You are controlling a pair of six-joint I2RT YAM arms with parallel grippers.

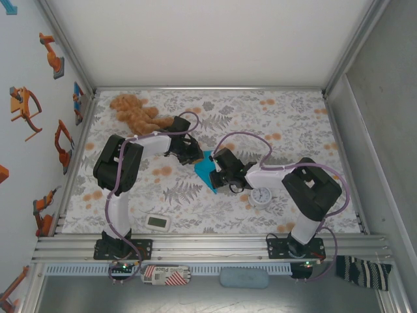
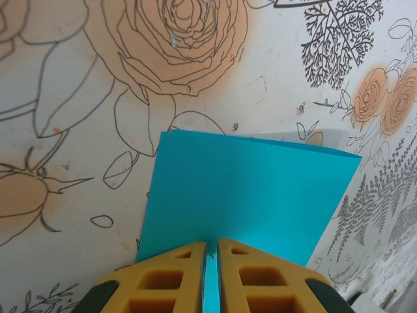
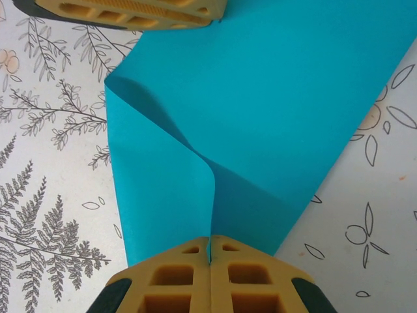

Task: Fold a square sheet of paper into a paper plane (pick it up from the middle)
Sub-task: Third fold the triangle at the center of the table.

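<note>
Top view, counter (image 1: 293, 130): flat surface under a matte cloth printed with grey ferns and orange roses.
Top view, paper: the thin turquoise-blue sheet of paper (image 1: 208, 171) sits near the middle of the counter as a small angular shape, pointed toward the near edge, between the two claws.
Top view, left claw (image 1: 194, 158): black head at the sheet's far-left edge, touching it.
Top view, right claw (image 1: 218, 177): black head at the sheet's right side, touching it.
Top view, other things: a fuzzy brown teddy bear (image 1: 133, 112) lies at the far left; a small round white clock (image 1: 262, 196) lies just beside the right arm; a small white rectangular gadget (image 1: 158, 223) lies near the front edge.
Left wrist view, left claw (image 2: 212, 244): ribbed yellow fingers (image 2: 163, 277) almost together, pinching the sheet's near edge, a blue sliver in the slit.
Left wrist view, paper (image 2: 247, 195): smooth, doubled over, a darker layer peeking out along the far edge; it hangs over the rose print (image 2: 78, 78).
Right wrist view, right claw (image 3: 210, 240): yellow fingers pressed together on a raised ridge of the sheet.
Right wrist view, paper (image 3: 280, 117): one flap curls up in a soft bend, casting a shadow; the rest runs as a broad smooth band to the far yellow fingers (image 3: 130, 13) of the left claw.
</note>
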